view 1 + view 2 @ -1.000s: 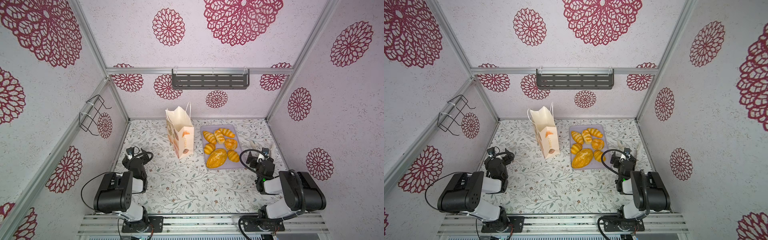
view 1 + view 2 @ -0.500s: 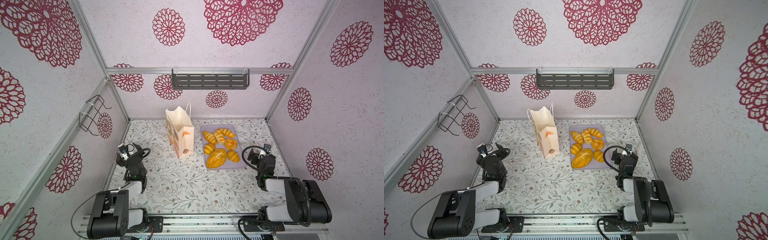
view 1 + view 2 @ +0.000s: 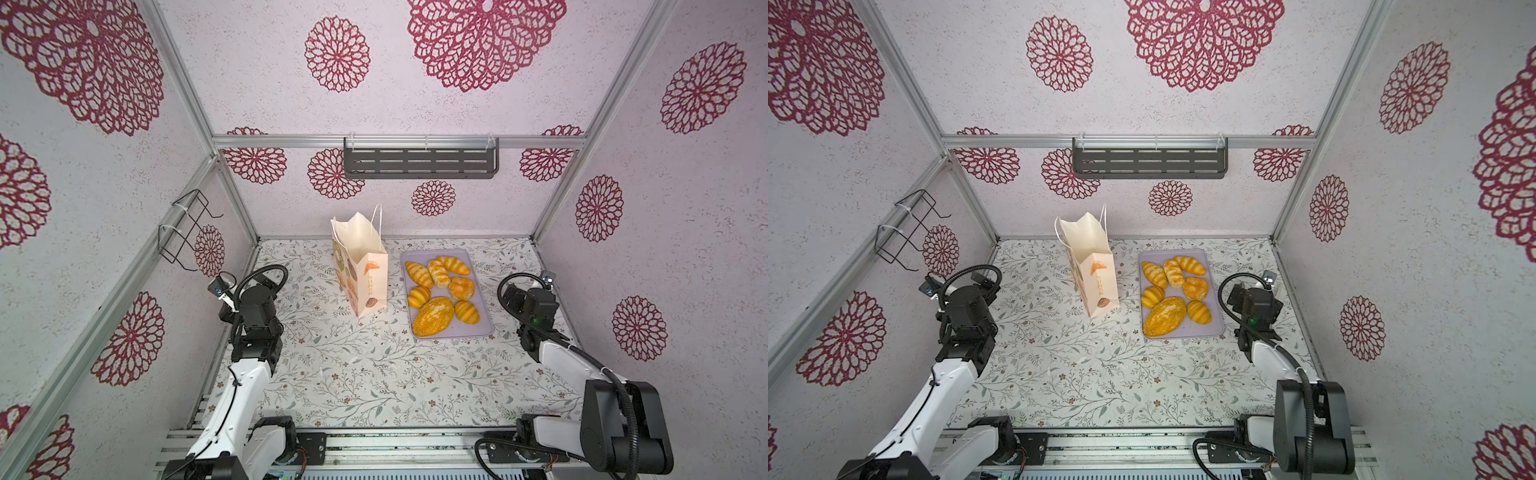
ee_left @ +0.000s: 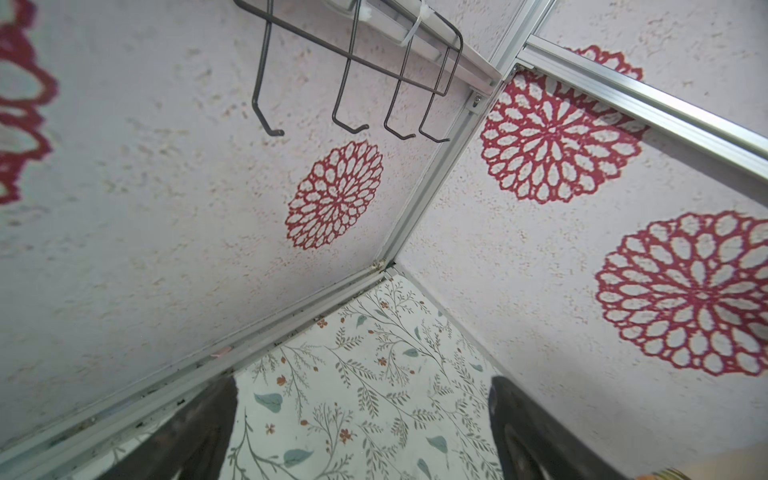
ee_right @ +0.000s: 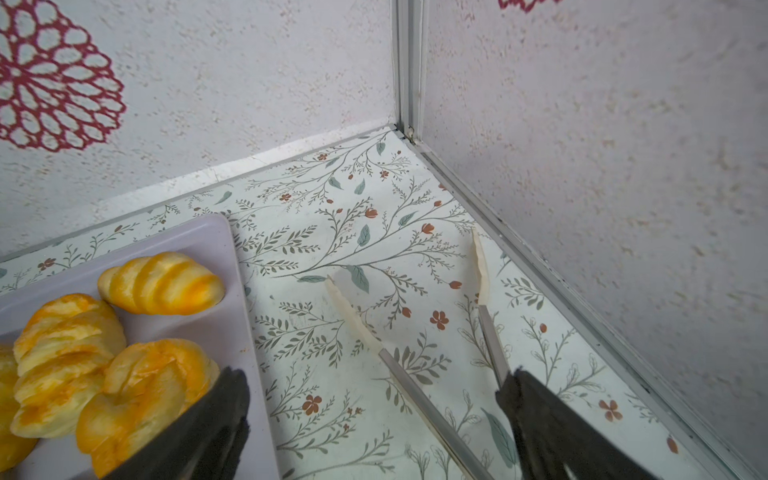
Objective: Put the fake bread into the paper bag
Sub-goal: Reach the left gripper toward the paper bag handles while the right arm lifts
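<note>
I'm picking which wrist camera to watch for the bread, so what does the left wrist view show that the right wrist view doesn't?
Only the left wrist view: a wire rack hanging on the wall. Only the right wrist view: the fake bread on the lilac tray, plus metal tongs. Both: the floral tabletop, a wall corner, and open jaws, on the left gripper and the right gripper.

paper bag [image 3: 368, 276] lettering unreadable, tray [image 5: 220, 328] cut off

bare floor [image 3: 374, 374] in front, upright paper bag [image 3: 360, 266] beside tray [image 3: 480, 328], 7 breads [image 3: 433, 316] crowded
</note>
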